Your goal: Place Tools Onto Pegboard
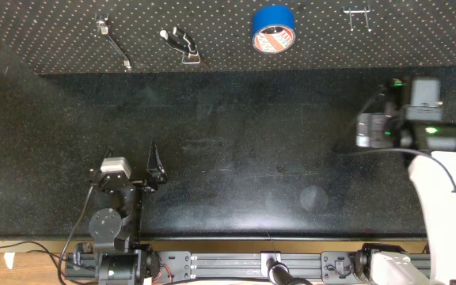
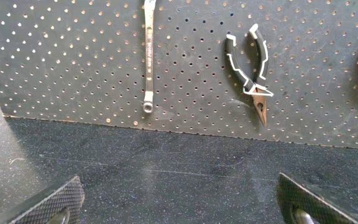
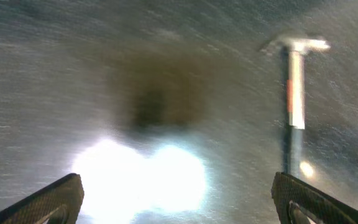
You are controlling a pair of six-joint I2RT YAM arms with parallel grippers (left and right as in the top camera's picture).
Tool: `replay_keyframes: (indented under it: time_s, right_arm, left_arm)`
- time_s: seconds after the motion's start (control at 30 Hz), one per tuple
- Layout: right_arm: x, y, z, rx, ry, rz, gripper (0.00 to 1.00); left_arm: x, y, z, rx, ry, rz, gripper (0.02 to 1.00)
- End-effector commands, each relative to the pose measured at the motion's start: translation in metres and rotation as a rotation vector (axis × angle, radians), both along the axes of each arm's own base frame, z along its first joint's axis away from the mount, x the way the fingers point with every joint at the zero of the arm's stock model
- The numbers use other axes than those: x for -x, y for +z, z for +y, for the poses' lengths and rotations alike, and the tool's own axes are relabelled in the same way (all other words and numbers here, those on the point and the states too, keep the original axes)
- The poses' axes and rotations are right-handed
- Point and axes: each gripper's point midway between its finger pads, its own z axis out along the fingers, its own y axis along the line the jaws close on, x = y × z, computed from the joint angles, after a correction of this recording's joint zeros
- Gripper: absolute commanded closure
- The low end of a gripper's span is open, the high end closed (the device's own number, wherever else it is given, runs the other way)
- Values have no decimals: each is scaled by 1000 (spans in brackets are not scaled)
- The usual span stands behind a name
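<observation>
We see the left pincer (image 2: 179,208), wide open and empty, facing the pegboard (image 2: 73,62) hung with wrench (image 2: 148,56), pliers (image 2: 250,68) and tape (image 1: 274,29), while the right pincer (image 3: 179,205), equally agape and empty, hovers over the counter (image 1: 252,134) by the hammer (image 3: 295,93), its dark grip hard to make out.

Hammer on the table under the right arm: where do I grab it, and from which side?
The hammer lies flat, so come straight down with the right claw across its slim shaft, mid-length; that likely leaves the head free for hanging.
</observation>
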Motion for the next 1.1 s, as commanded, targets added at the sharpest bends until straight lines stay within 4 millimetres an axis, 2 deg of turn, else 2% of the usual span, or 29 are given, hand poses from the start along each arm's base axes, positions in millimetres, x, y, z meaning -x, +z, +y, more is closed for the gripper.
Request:
replay_keyframes:
  time_s: [0.03, 0.07, 0.13, 0.27, 0.37, 0.5, 0.63, 0.8, 0.97, 1.1]
  right_arm:
    - [25, -28, -59, 14, 16, 136, 12]
    - [34, -36, -76, 3, -2, 168, 14]
    - [48, -48, -98, -15, -37, 213, 12]
    - [54, -67, -112, -95, 5, 222, 14]
    - [52, -80, -108, -165, 75, 209, 12]
    - [52, -93, -108, -161, 172, 238, 12]
    - [45, -100, -114, -145, 176, 228, 12]
    - [42, -100, -118, -131, 167, 218, 12]
    - [58, -99, -125, -149, 101, 264, 12]
    - [57, -99, -131, -120, 95, 270, 12]
  left_arm:
    - [0, -1, -2, -1, -12, 3, 23]
    - [0, -1, -2, -1, -12, 3, 23]
    - [0, -1, -2, -1, -12, 3, 23]
    - [0, -1, -2, -1, -12, 3, 23]
    - [0, -1, -2, -1, -12, 3, 23]
    - [0, -1, -2, -1, -12, 3, 20]
    - [0, -1, -2, -1, -12, 3, 23]
    - [0, -1, -2, -1, -12, 3, 23]
    - [0, -1, -2, -1, -12, 3, 23]
    - [0, -1, -2, -1, -12, 3, 25]
